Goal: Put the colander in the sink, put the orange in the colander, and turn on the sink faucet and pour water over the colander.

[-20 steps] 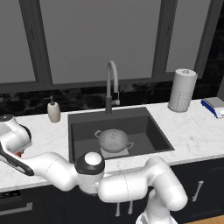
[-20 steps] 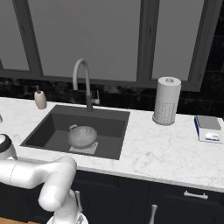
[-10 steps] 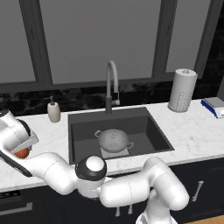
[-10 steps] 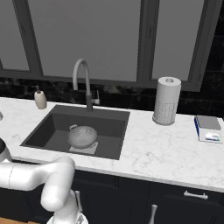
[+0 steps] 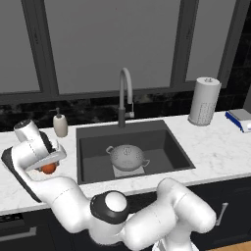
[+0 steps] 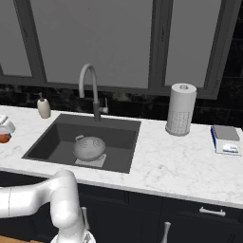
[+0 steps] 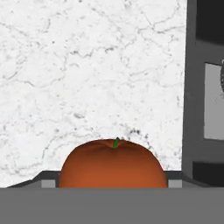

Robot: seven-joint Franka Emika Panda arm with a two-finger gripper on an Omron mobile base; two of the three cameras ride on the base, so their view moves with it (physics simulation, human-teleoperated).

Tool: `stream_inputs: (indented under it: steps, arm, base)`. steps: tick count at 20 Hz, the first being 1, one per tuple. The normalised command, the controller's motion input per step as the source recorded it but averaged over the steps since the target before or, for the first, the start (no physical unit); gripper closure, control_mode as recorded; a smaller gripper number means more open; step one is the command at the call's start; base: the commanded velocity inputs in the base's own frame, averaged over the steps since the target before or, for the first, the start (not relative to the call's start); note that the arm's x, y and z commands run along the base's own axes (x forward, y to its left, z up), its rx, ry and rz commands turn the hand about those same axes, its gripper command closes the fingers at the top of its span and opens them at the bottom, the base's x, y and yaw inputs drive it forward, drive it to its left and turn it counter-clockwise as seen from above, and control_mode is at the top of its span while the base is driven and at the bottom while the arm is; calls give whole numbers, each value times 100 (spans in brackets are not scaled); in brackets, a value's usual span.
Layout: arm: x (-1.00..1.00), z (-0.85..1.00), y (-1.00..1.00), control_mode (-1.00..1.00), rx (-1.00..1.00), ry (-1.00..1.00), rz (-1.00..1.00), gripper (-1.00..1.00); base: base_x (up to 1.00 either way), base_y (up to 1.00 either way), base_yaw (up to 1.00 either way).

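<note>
One orange (image 7: 113,164) held between the fingers (image 5: 48,168) above marble counter (image 7: 87,65), colander (image 5: 127,156) in sink (image 5: 166,147), no readable writing.

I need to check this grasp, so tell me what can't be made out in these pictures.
- Gripper fingers: in the hand view they hide the orange's lower half, so contact is unclear.
- Orange underside: left base view, visible below the hand, but lifted or resting on the counter can't be told.
- Orange: right base view, cut off by the left edge.
- Colander inside: too small to check.
</note>
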Motion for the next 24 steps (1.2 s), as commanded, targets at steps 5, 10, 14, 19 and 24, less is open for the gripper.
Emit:
stream_inputs:
  steps: [5,10,14,19,24]
  arm:
    - [0,7,-100,-100,0,-2,-20,100]
    - [1,5,-100,-100,0,0,-17,100]
    - [2,9,-100,-100,0,0,-13,100]
    - [20,13,-100,-100,0,0,-13,100]
    - [29,1,-100,-100,0,0,-7,100]
  base:
    - [0,0,0]
    - [0,0,0]
    - [0,0,0]
    - [0,0,0]
    - [0,0,0]
